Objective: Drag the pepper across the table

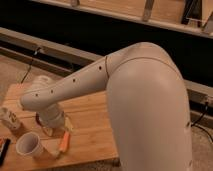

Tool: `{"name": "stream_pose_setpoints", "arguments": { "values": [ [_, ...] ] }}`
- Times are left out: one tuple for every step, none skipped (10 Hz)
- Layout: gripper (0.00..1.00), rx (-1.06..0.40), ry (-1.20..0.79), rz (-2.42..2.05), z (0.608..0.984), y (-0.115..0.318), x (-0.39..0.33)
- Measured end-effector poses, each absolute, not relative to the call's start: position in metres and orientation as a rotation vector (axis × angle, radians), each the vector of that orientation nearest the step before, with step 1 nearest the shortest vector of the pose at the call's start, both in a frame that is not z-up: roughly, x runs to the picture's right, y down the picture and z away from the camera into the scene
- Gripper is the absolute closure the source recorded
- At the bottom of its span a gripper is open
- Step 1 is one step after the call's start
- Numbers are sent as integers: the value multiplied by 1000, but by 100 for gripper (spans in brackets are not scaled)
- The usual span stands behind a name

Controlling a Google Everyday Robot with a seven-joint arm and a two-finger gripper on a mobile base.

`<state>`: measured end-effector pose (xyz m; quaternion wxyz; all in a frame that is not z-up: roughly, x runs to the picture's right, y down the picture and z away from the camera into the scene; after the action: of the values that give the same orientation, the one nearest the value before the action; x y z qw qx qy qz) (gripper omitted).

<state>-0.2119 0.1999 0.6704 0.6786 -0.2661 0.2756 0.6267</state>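
Note:
The pepper is a slim orange piece with a paler tip, lying on the light wooden table near its front edge. My gripper hangs at the end of the white arm, well above the table. It is just left of and behind the pepper's upper end, and I cannot tell whether it touches the pepper. The gripper's fingertips show below the wrist housing.
A white cup stands at the front left, close to the pepper. A small pale bottle-like item stands at the left edge. A dark object lies at the front left corner. My large white arm body blocks the table's right side.

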Motion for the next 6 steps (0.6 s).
{"name": "stream_pose_setpoints", "arguments": {
  "values": [
    [35, -598, 619, 1408, 670, 200, -212],
    [35, -596, 616, 1408, 671, 199, -212],
    [35, -590, 599, 1417, 672, 195, -210],
    [35, -591, 598, 1418, 672, 195, -209],
    [35, -592, 597, 1416, 672, 195, -210],
    [35, -594, 595, 1415, 672, 196, -212]
  ]
}}
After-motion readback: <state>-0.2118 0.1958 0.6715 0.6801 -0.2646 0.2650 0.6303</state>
